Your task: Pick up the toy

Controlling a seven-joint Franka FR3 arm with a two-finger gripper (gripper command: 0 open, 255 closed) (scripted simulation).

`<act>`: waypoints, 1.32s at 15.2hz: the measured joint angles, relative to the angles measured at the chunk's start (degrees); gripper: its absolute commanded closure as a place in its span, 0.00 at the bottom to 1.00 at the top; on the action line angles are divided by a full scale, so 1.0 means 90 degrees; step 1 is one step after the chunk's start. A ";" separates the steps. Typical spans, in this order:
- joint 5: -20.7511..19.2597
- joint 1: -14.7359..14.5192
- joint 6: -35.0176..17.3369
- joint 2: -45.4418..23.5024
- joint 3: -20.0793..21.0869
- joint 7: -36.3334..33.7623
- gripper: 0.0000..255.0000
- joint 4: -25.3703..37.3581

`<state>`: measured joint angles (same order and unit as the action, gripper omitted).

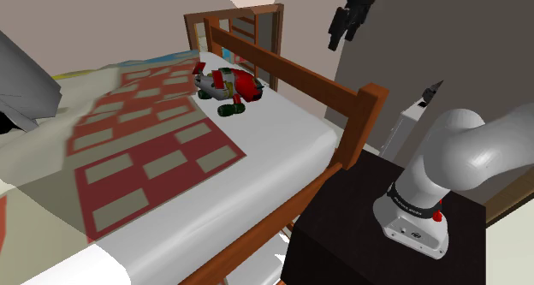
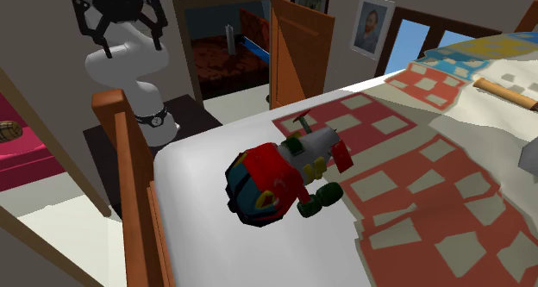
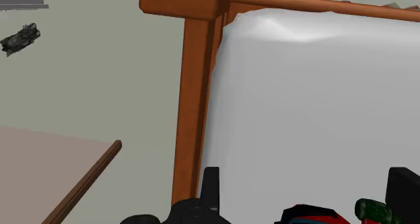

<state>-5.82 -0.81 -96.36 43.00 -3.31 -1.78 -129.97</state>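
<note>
Gripper (image 2: 121,37) open, fingers wide apart, nothing btwn them, held high & well apart from toy (image 1: 229,86). Toy, red w/ green wheels, lies on bed's white sheet (image 1: 274,146) at edge of red patchwork quilt (image 1: 145,155), near wooden rail (image 1: 291,74).

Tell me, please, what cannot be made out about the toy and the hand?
Wrist view: toy cut off by the bottom edge.
Shoulder view: hand cut off above by the top edge.
Wrist view: small dark object too small to identify.
</note>
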 measured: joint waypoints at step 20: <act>0.1038 -0.0286 0.0098 -0.4367 0.1134 -0.2806 0.00 0.3371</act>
<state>3.52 -3.39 -95.48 3.70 6.89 -27.04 -99.63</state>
